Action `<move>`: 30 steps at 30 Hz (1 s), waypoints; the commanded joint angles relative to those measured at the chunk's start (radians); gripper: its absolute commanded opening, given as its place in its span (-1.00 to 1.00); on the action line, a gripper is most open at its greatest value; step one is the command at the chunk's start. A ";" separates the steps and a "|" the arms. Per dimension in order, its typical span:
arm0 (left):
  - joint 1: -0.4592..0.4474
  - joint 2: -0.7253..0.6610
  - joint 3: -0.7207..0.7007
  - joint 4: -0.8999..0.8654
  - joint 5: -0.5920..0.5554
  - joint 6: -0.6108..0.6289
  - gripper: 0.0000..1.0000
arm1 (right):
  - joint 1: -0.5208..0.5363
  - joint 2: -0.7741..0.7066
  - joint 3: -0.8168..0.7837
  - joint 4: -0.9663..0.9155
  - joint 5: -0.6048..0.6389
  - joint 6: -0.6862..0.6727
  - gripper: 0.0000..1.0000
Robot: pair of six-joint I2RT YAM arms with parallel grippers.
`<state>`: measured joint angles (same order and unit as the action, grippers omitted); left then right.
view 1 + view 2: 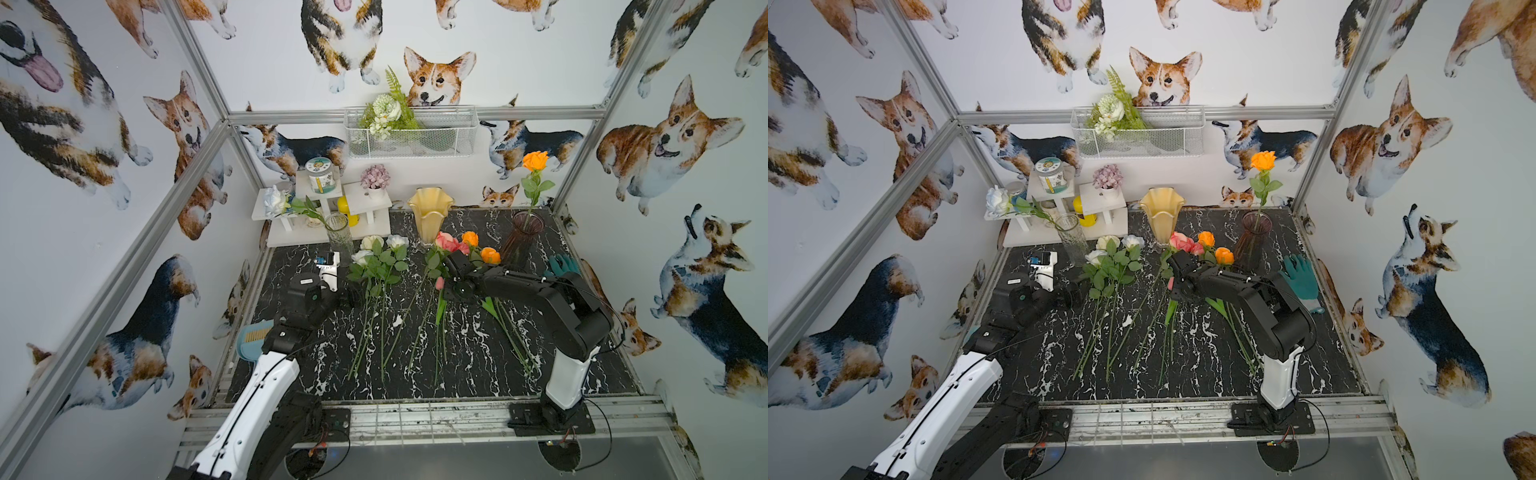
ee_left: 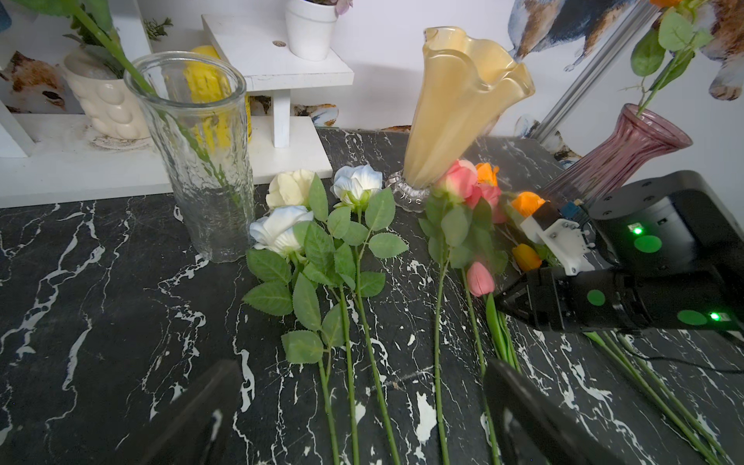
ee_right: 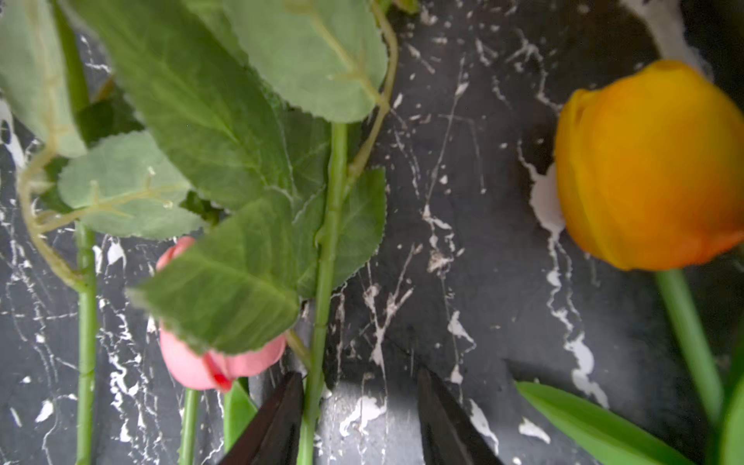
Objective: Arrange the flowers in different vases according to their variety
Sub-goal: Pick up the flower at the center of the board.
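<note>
Reaching in from the near edge of the bench [image 1: 478,370], the left hand [image 2: 362,418] hovers with its fingers [image 2: 201,406] spread wide and only bare stems below them. The left wrist view alone shows that spread; in both top views this hand is a dark lump beside the white roses' leaves.

Across from it the right hand [image 3: 362,422] is low over the pink blooms. Its own wrist view shows the jaws partway apart with a leafy rose stem [image 3: 324,261] between them, lying against one finger and clear of the other. Just beside it lies the pink tulip [image 3: 185,366], half under a leaf. Further off is the orange-yellow tulip [image 3: 644,169], which the top views lose beneath the right arm, though the left wrist view catches it.

Beyond the hands, three white roses [image 1: 372,243] lie side by side on the bench, then the pink roses [image 1: 446,241] and two orange roses [image 1: 490,255] bunched together. Behind them stand the vases. The clear glass vase [image 1: 338,235] holds one white rose [image 1: 275,201] leaning far out sideways. The cream-yellow vase [image 1: 430,216] is upright in the middle, and the purple vase [image 1: 521,241] has one orange rose [image 1: 535,161] standing tall.
</note>
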<state>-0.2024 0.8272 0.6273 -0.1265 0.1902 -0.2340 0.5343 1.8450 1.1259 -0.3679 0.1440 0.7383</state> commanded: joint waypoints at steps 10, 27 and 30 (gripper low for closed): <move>0.001 -0.001 -0.024 0.055 0.005 -0.006 1.00 | -0.029 -0.024 -0.040 -0.071 0.010 -0.006 -0.21; 0.000 -0.021 -0.039 0.034 -0.014 0.002 1.00 | 0.010 0.038 -0.042 -0.137 -0.010 -0.076 -0.49; 0.001 -0.016 -0.039 0.033 -0.013 0.002 1.00 | 0.012 0.048 -0.060 -0.128 -0.030 -0.091 -0.64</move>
<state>-0.2024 0.8093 0.5884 -0.1024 0.1814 -0.2398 0.5423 1.8614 1.0977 -0.3775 0.2317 0.6624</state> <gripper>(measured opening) 0.998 0.188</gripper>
